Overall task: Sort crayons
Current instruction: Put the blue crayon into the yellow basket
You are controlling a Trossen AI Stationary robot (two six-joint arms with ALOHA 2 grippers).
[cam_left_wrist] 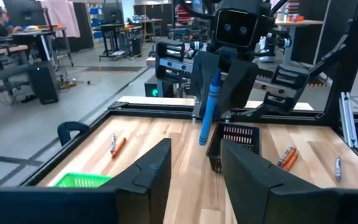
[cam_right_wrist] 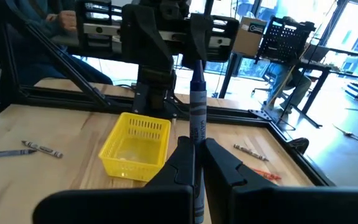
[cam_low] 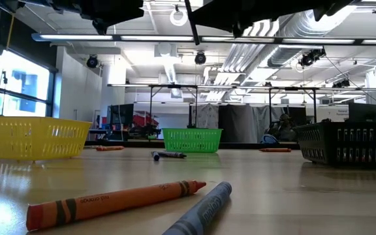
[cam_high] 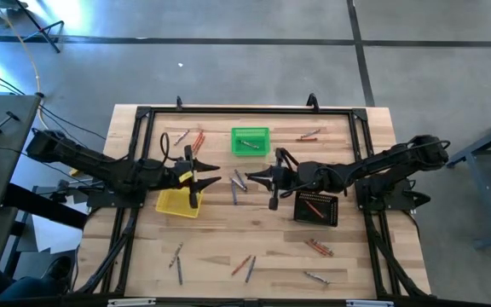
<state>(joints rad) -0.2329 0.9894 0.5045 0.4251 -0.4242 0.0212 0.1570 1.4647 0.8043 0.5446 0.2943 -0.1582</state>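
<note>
My right gripper (cam_high: pixel 251 177) hovers over the middle of the table, shut on a blue crayon (cam_left_wrist: pixel 209 107) that stands upright. My left gripper (cam_high: pixel 211 175) faces it from the table's left, open (cam_left_wrist: pixel 194 152), with nothing between its fingers. It stands a short way from the crayon, beside the yellow basket (cam_high: pixel 179 201). More crayons lie flat on the table: an orange one (cam_low: pixel 109 202) and a blue-grey one (cam_low: pixel 201 212) near the front, and others (cam_high: pixel 239 182) below the two grippers. My right gripper pinches the blue crayon between its two fingers, about its middle (cam_right_wrist: pixel 197 134). The fingers come level from the table's right and lie across the crayon. It stands nearly upright with its tip up, clear of the table, both ends free.
A green basket (cam_high: pixel 250 141) sits at the far middle and a black basket (cam_high: pixel 316 207) under the right arm. Loose crayons lie at the far left (cam_high: pixel 190 136), far right (cam_high: pixel 309 135), near left (cam_high: pixel 177 256) and near right (cam_high: pixel 318 247). A black frame rail (cam_high: pixel 245 110) rims the table.
</note>
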